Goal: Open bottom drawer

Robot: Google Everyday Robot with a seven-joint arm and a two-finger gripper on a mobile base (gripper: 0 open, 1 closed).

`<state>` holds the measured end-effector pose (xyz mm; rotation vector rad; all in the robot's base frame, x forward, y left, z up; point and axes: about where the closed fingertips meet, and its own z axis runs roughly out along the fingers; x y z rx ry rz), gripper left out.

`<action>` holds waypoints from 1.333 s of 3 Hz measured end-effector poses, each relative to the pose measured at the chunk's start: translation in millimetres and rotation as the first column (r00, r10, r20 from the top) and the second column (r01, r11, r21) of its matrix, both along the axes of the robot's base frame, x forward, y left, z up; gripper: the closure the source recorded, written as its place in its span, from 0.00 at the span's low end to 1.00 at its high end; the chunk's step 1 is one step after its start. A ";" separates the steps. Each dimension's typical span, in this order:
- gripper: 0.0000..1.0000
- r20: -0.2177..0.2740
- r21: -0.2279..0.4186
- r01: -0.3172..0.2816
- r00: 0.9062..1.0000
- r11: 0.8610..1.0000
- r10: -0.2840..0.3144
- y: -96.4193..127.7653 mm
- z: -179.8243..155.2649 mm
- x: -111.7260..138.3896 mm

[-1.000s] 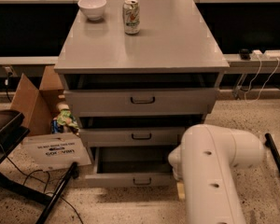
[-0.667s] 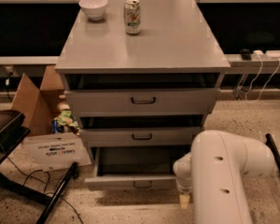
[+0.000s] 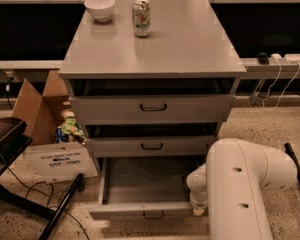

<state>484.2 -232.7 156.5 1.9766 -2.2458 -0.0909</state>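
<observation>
Grey bottom drawer is being seen well open, seemingly done; gripper at its near-right corner, grip state untellable.

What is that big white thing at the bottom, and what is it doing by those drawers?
That big white thing is a robot's arm. The robot rolls on wheels and has one arm that ends in a gripper, a kind of pinching hand. The gripper is low down by the right front corner of the bottom drawer, mostly hidden behind the arm. There is one picture, taken from above and in front of the grey cabinet; I cannot tell where the camera sits. The bottom drawer is pulled out, and I see nothing inside it. The two drawers above it are partly open. A white bowl and a drink can stand on top. I cannot tell if the gripper holds anything.
</observation>
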 end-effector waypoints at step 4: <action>1.00 -0.014 -0.025 0.044 0.999 0.999 -0.045 -8.8 -1.0 -32.2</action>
